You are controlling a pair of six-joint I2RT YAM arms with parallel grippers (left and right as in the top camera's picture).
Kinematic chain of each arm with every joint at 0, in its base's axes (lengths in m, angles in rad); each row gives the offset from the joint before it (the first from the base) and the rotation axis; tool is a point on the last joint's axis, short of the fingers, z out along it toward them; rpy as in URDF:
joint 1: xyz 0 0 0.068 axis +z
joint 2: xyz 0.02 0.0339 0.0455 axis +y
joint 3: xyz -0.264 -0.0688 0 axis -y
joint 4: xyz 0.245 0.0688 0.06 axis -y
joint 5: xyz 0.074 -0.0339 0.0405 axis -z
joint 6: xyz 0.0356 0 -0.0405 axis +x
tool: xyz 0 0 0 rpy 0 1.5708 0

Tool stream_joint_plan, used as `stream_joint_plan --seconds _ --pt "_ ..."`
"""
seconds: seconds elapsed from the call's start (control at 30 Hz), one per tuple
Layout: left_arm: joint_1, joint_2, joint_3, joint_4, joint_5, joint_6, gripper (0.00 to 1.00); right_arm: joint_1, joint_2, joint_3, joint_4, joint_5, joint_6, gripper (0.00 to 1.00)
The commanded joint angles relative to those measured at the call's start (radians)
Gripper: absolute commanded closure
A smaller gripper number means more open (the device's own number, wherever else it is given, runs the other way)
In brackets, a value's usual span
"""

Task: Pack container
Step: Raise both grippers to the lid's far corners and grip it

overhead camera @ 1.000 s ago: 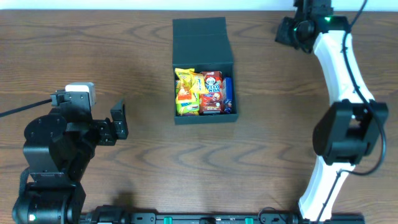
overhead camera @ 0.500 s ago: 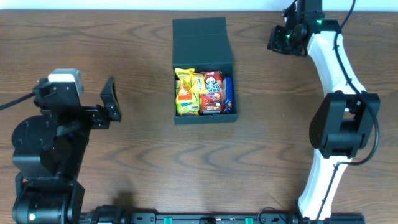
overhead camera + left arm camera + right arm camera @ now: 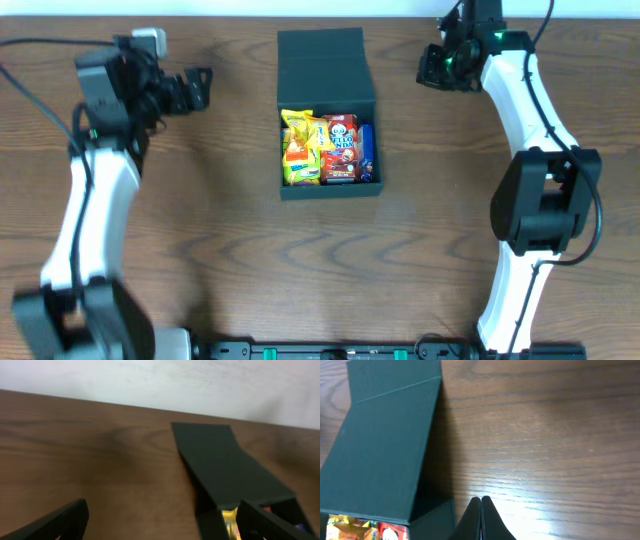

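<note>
White arms [image 3: 525, 95] outstretched, flanking container [image 3: 325, 65].

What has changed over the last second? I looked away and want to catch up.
The left gripper, open, swung from the near left of the table to the far side and is now left of the container. The right gripper, shut, edged left toward it. Nothing was gripped or released. The container and the snack packets inside stayed put.

Wooden table [image 3: 230, 250], white wall [image 3: 200, 380] behind.
Table: dark brown, pronounced grain, matte, with a pale glare patch [image 3: 542, 519] in the right wrist view. Wall: plain white, meets the table's far edge.
</note>
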Motion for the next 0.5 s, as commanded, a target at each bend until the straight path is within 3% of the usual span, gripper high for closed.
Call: stream_joint_plan --seconds 0.0,0.3,0.4,0.43,0.47 --pt "0.026 0.145 0.154 0.013 0.231 -0.026 0.05 0.022 -0.003 0.007 -0.001 -0.011 0.005 0.99" --pt "0.015 0.513 0.559 -0.095 0.391 -0.050 0.05 0.052 -0.003 0.007 0.018 -0.011 0.020 0.99" --pt "0.007 0.610 0.615 -0.068 0.463 -0.076 0.05 0.061 -0.003 0.007 0.032 -0.011 0.032 0.99" --pt "0.004 0.629 0.616 -0.054 0.494 -0.076 0.00 0.063 -0.003 0.007 0.035 -0.011 0.032 0.99" --pt "-0.002 0.652 0.616 -0.048 0.507 -0.089 0.22 0.064 -0.003 0.007 0.040 -0.010 0.032 0.98"
